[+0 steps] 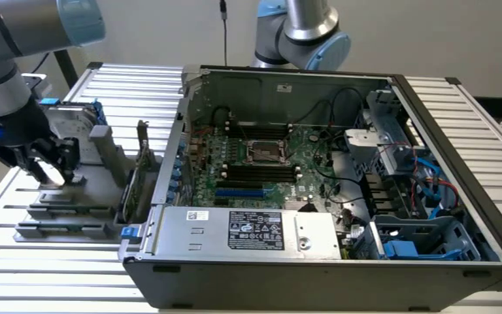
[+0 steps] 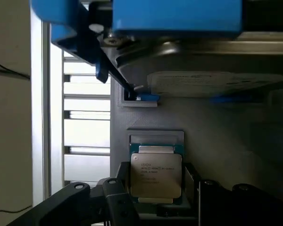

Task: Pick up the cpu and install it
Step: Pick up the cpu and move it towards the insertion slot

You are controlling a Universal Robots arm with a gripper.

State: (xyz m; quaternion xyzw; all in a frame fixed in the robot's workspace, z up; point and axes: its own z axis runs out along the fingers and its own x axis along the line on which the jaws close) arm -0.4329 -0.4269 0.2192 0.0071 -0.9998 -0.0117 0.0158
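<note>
Dull silver cpu (image 2: 155, 175) with green rim, black tool (image 1: 55, 176), blue rail (image 2: 177, 16)

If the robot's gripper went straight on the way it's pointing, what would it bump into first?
Most likely the cpu's gray holder, right below the gripper. I can't tell how close the two already are.

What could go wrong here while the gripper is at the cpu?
The cpu is held between the gripper's fingers, lifted off its gray holder; an uneven grip might drop it. The hard drive with blue rails stands close beside the gripper; rising could knock it.
</note>
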